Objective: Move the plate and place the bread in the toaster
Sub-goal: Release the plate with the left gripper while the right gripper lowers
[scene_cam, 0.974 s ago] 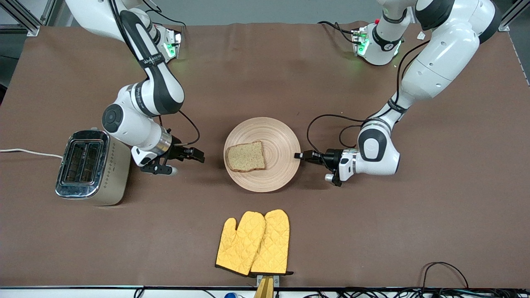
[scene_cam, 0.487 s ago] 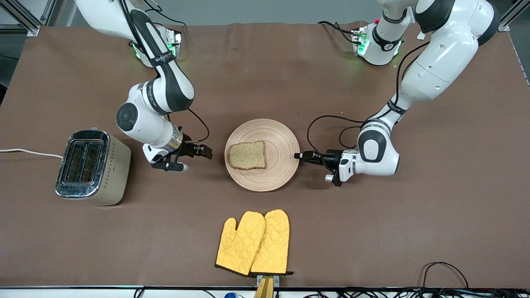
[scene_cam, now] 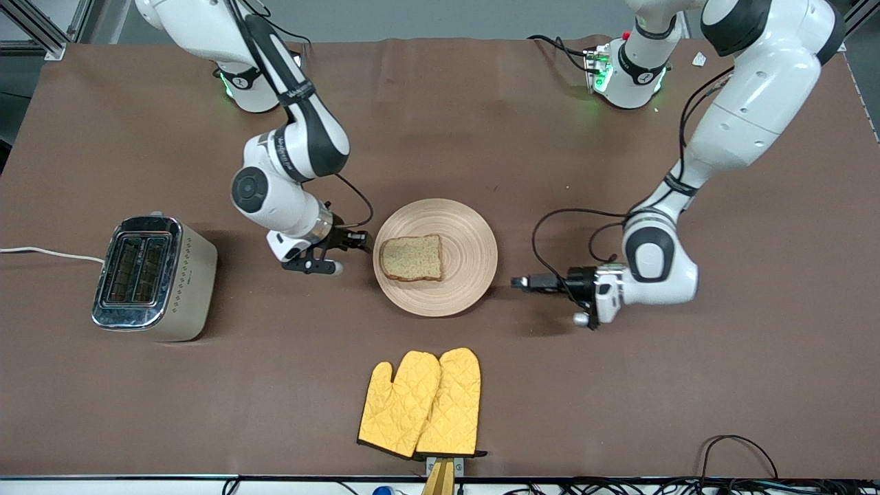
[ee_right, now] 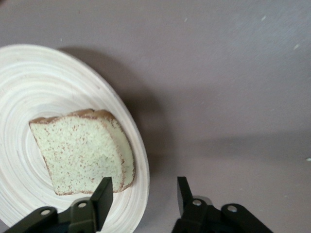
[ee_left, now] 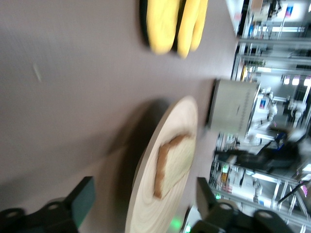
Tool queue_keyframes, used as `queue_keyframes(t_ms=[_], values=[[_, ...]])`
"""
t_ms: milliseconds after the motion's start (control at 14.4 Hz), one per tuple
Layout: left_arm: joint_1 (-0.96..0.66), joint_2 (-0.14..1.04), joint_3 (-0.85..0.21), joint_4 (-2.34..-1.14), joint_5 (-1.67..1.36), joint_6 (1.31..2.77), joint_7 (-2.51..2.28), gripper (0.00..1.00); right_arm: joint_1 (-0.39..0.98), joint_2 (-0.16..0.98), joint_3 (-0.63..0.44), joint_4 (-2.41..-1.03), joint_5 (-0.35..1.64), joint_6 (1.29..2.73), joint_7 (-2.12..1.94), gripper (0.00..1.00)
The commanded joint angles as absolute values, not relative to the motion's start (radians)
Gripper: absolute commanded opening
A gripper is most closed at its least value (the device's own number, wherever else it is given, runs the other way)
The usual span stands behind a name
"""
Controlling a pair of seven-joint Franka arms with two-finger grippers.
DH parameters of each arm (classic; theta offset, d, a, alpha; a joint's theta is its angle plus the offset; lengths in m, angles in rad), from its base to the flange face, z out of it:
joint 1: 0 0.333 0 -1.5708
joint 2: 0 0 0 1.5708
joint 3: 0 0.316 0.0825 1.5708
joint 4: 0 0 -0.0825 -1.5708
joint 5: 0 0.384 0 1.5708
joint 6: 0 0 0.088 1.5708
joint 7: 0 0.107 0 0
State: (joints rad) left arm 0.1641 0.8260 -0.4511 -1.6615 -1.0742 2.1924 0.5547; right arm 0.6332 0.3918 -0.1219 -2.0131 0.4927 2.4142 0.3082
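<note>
The tan wooden plate (scene_cam: 460,237) lies mid-table with the speckled bread (scene_cam: 411,258) on its half toward the right arm's end. My right gripper (scene_cam: 362,241) is open and low at the plate's rim. In the right wrist view (ee_right: 144,196) one finger is over the plate (ee_right: 29,97) next to the bread (ee_right: 80,150), the other over bare table. My left gripper (scene_cam: 519,282) is open and empty, a short gap off the plate's rim toward the left arm's end. The left wrist view (ee_left: 145,199) looks at the plate (ee_left: 160,213) and bread (ee_left: 175,155). The cream toaster (scene_cam: 152,277) stands at the right arm's end.
Two yellow oven mitts (scene_cam: 421,402) lie near the table's front edge, nearer the camera than the plate. The toaster's white cord (scene_cam: 48,253) runs off the table's end. Black cables (scene_cam: 735,447) lie at the front corner on the left arm's side.
My right gripper has moved from beside the toaster to the plate's rim. My left gripper has drawn back from the plate's rim toward the left arm's end. Plate and bread stay put.
</note>
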Motion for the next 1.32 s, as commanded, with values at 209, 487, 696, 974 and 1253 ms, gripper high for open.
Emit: queue_keyframes(t_ms=[209,487,696,974,1253], values=[[0.261,0.758,-0.446,-1.511,-0.661,2.111,0.33,1.0,0.672,0.466,-0.133,-1.964,0.503,2.448,0.324,0.52],[0.388,0.698,-0.466,-1.496,-0.37,2.028,0.324,1.0,0.68,0.483,-0.132,-1.933,0.503,2.448,0.353,0.46],[0.396,0.603,-0.424,-1.497,-0.303,1.927,0.223,1.0,0.698,0.495,-0.132,-1.925,0.505,2.453,0.36,0.42],[0.411,0.537,-0.419,-1.496,-0.169,1.873,0.135,1.0,0.704,0.517,-0.132,-1.907,0.505,2.456,0.37,0.4],[0.422,0.464,-0.417,-1.488,-0.111,1.743,-0.062,1.0,0.712,0.528,-0.133,-1.901,0.503,2.457,0.379,0.38]])
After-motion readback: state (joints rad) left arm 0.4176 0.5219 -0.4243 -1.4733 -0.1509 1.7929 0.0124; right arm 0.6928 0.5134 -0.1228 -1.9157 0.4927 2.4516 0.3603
